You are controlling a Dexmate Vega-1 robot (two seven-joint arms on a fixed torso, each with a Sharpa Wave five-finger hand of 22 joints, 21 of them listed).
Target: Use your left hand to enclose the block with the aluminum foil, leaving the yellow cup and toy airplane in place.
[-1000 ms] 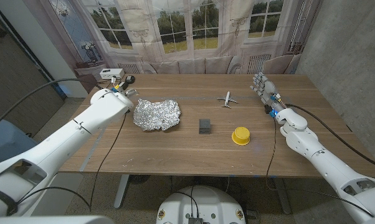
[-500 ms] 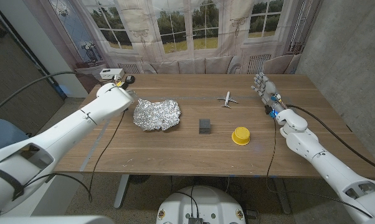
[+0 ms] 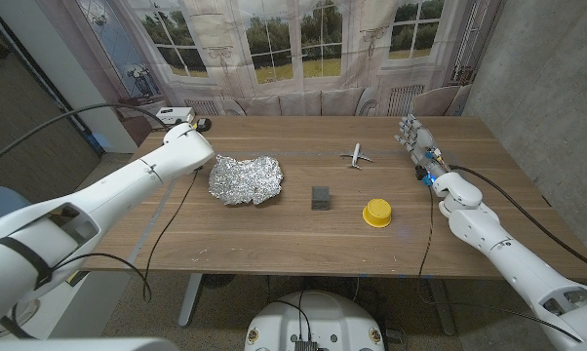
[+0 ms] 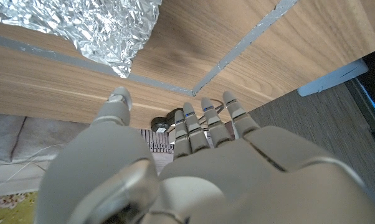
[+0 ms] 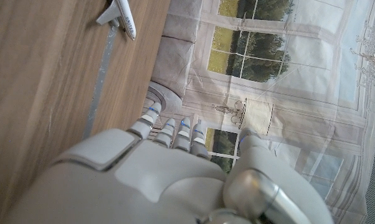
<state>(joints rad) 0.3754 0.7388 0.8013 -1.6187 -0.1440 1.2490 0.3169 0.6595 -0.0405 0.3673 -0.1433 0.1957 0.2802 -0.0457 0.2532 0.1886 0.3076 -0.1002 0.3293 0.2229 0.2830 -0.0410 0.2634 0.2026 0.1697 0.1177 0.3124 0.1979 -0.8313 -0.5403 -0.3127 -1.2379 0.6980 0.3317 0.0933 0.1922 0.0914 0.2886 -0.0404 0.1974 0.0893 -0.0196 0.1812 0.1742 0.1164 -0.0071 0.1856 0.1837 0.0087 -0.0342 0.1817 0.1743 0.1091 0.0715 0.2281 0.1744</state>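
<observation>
The crumpled aluminum foil (image 3: 245, 179) lies left of the table's middle and also shows in the left wrist view (image 4: 94, 25). A small dark grey block (image 3: 320, 198) sits to its right, apart from it. The yellow cup (image 3: 376, 213) stands right of the block, upside down. The white toy airplane (image 3: 356, 155) rests farther back, also seen from the right wrist (image 5: 120, 17). My left hand (image 3: 194, 132) hovers near the table's far left, behind the foil, fingers (image 4: 206, 121) straight and apart, holding nothing. My right hand (image 3: 410, 132) stands at the far right, fingers (image 5: 169, 134) extended, empty.
A small white box (image 3: 174, 114) with cables sits at the table's back left corner, just beyond my left hand. Grey tape lines (image 4: 243, 43) cross the wooden table (image 3: 274, 244). Window panels stand behind the table.
My left arm has shifted slightly, carrying the hand a little lower. Foil, block, cup, airplane and right hand have stayed put.
</observation>
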